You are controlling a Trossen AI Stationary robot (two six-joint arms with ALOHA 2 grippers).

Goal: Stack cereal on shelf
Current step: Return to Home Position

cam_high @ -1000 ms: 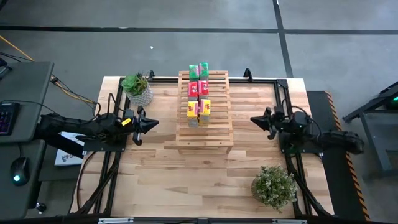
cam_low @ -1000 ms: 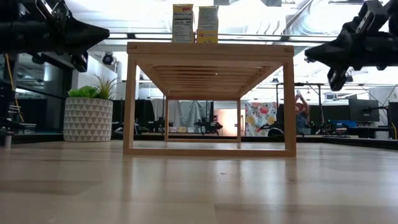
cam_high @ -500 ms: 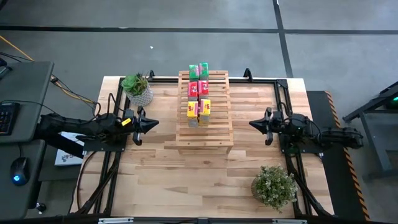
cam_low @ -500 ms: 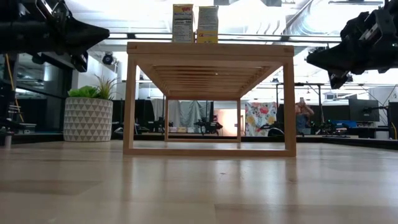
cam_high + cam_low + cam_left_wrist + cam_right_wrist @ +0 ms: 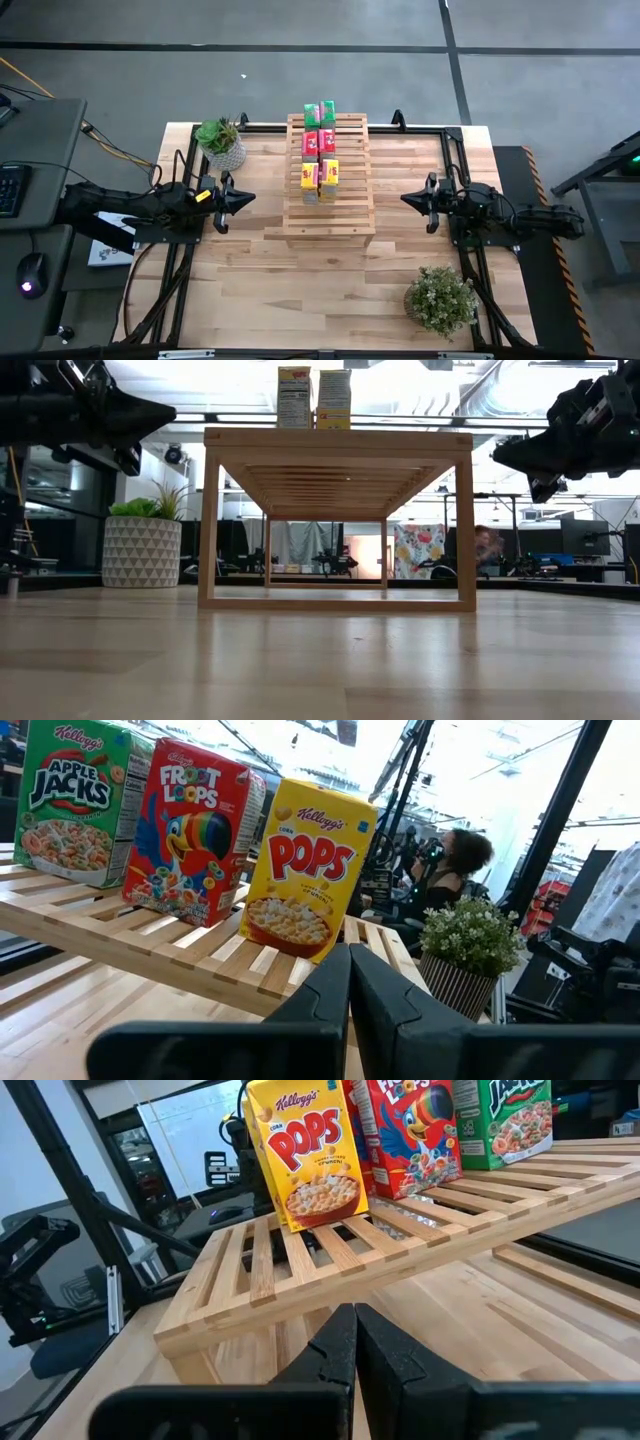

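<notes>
- Shelf (image 5: 328, 180): wooden slatted rack on tabletop (image 5: 250, 290), centred btwn L and R edges, its far end close to the back edge, its near end approx mid-table.
- Cereal: 6 boxes, all upright on shelf top, 2 columns x 3 rows, set a bit toward the shelf's L side.
- Green boxes (image 5: 320, 113) (Apple Jacks) at the shelf's back end.
- Pink-red boxes (image 5: 318, 142) (Froot Loops) in the mid row, just in front of the green.
- Yellow boxes (image 5: 321, 175) (Corn Pops) in the front row. Low view shows the 2 side by side w/ a slim gap.
- L gripper (image 5: 245, 198): near the L edge, about mid-length, raised off the tabletop, tip aimed at the shelf but apart from it. Fingers pressed together, nothing btwn them.
- R gripper (image 5: 408, 199): near the R edge, opposite the L one, also raised and aimed at the shelf, well apart from it. Fingers closed tip to tip, holding nothing.
- Potted plant, white patterned pot (image 5: 222, 142): back-L corner, beside the shelf's back end.
- 2nd plant (image 5: 440, 298): toward the front-R corner.
- Person (image 5: 487, 545) in the room beyond the back edge, far off.
</notes>
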